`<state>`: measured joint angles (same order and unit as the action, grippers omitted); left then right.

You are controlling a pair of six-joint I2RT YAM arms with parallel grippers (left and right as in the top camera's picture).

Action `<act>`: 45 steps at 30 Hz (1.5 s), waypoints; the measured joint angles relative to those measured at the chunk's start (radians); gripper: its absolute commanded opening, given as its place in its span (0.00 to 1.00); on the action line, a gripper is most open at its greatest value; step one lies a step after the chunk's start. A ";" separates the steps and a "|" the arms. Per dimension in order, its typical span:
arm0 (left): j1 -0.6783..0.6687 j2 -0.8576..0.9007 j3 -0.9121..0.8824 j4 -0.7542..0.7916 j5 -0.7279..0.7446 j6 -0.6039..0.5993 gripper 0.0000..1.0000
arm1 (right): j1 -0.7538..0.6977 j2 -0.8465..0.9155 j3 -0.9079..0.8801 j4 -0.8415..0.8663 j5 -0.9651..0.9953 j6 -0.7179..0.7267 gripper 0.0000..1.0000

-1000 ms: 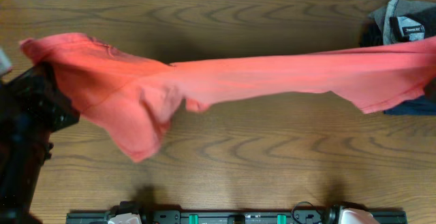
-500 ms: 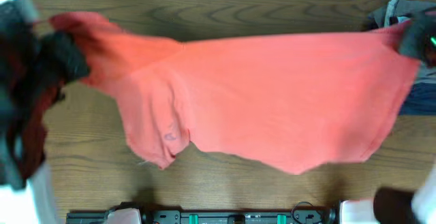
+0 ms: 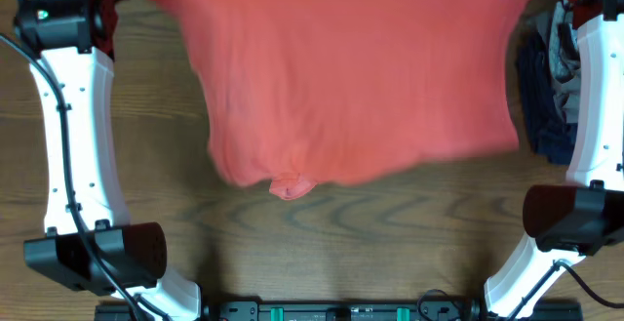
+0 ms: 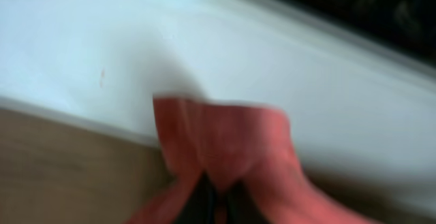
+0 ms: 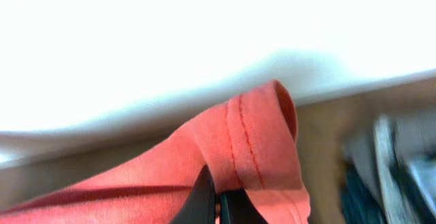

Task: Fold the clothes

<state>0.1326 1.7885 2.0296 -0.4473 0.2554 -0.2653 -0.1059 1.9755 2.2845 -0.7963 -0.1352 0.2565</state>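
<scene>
The coral-red T-shirt [image 3: 351, 77] hangs spread wide between both arms at the far edge of the table, its lower edge reaching mid-table. My left gripper [image 4: 216, 200] is shut on one corner of the T-shirt [image 4: 225, 142], at the top left of the overhead view. My right gripper [image 5: 216, 200] is shut on a stitched hem corner of the T-shirt [image 5: 245, 142], at the top right of the overhead view. Both sets of fingertips are beyond the top edge of the overhead view. No lettering shows on the shirt.
A pile of grey and navy garments [image 3: 546, 87] lies at the right edge of the wooden table [image 3: 341, 243], partly behind my right arm; it also shows in the right wrist view [image 5: 395, 163]. My white arm links stand at both sides. A black rail runs along the front edge.
Both grippers have swung the T-shirt down and away to the far edge of the table. The shirt went from a stretched low band to a wide hanging sheet.
</scene>
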 measured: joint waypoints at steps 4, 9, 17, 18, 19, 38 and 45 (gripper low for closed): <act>0.000 -0.001 0.056 0.159 -0.012 -0.013 0.06 | 0.000 -0.008 0.070 0.089 -0.002 0.019 0.01; -0.003 -0.006 0.262 0.184 -0.023 -0.024 0.06 | -0.017 -0.026 0.214 0.042 0.019 0.027 0.01; -0.009 -0.093 0.373 -0.317 -0.014 -0.022 0.06 | -0.051 -0.079 0.229 -0.266 0.176 0.017 0.01; -0.010 -0.095 0.370 -0.424 -0.012 -0.022 0.06 | -0.051 -0.078 0.208 -0.301 0.200 0.014 0.01; -0.010 -0.090 0.369 -0.528 -0.010 -0.018 0.06 | -0.051 -0.078 0.177 -0.337 0.220 0.012 0.01; -0.006 -0.006 -0.346 -1.164 -0.025 0.108 0.06 | -0.095 -0.046 -0.632 -0.696 0.425 0.123 0.01; -0.003 -0.081 -0.663 -1.121 -0.108 0.024 0.06 | -0.159 -0.046 -0.832 -0.714 0.426 0.167 0.01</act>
<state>0.1295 1.7073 1.3666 -1.5681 0.1474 -0.2409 -0.2653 1.9293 1.4525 -1.5101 0.2913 0.4232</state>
